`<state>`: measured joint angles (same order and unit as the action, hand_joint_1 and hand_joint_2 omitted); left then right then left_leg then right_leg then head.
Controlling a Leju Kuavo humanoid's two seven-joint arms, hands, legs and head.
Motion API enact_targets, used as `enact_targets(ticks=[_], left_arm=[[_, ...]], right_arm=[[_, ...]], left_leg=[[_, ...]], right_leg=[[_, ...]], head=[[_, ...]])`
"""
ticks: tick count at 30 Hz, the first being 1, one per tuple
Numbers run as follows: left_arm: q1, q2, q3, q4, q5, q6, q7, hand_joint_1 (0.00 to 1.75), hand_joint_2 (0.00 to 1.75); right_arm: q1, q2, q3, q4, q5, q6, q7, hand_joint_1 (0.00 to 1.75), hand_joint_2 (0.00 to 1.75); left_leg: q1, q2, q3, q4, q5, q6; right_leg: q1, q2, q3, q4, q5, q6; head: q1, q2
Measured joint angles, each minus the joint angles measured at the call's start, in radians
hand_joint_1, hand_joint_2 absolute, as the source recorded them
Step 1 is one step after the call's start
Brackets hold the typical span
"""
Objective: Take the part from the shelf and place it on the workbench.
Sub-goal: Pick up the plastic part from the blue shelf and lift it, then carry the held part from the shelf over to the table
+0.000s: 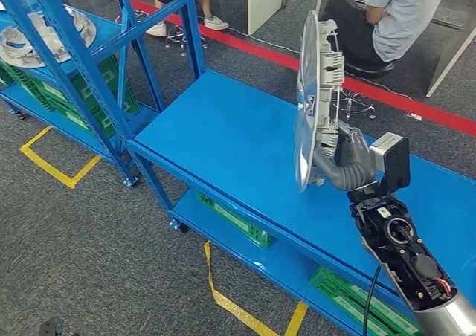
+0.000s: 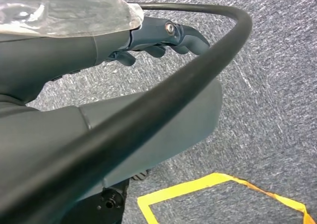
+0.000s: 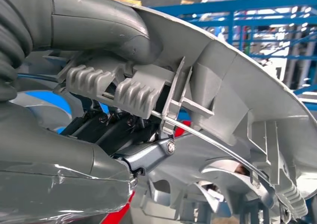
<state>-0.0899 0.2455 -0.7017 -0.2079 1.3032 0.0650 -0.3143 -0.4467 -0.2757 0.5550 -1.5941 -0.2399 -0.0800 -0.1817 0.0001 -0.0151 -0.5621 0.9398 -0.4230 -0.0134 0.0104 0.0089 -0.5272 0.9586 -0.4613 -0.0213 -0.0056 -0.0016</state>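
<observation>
Right hand [image 1: 352,161] grips the part [image 1: 314,98], a silver disc held on edge, right of frame centre, above the blue surface [image 1: 224,143]. Left hand [image 2: 157,40]: fingers curled, holding nothing, over grey floor.

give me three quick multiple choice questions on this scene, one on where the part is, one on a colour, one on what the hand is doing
1. Where is the round silver part?
A. lying flat on the floor
B. held on edge above the blue workbench
C. inside a green crate

2. What colour is the tape line on the floor behind the workbench?
A. red
B. white
C. purple

3. What is the right robot hand doing?
A. hanging with nothing in it
B. pressing on the carpet
C. gripping the part from its ribbed back

Answers: 1 B, the disc stands upright over the blue top. 2 A, a red line runs across the grey carpet. 3 C, its fingers wrap the part's rear.
</observation>
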Motion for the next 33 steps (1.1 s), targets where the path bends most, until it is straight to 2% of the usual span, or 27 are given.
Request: enact_targets(ticks=[23, 33], left_arm=[[0.0, -0.002, 0.007, 0.0, 0.006, 0.008, -0.001, 0.0, 0.0], [-0.001, -0.005, 0.007, 0.0, -0.01, 0.004, -0.004, 0.0, 0.0]], right_arm=[[0.001, 0.056, 0.043, -0.096, -0.13, 0.109, -0.092, 1.55, 1.75], [0.009, 0.097, 0.079, -0.14, -0.133, 0.145, -0.149, 1.55, 1.75]], left_leg=[[0.0, 0.0, 0.0, 0.0, 0.0, 0.0], [0.0, 0.0, 0.0, 0.0, 0.0, 0.0]], right_leg=[[0.0, 0.0, 0.0, 0.0, 0.0, 0.0], [0.0, 0.0, 0.0, 0.0, 0.0, 0.0]], head=[[0.0, 0.0], [0.0, 0.0]])
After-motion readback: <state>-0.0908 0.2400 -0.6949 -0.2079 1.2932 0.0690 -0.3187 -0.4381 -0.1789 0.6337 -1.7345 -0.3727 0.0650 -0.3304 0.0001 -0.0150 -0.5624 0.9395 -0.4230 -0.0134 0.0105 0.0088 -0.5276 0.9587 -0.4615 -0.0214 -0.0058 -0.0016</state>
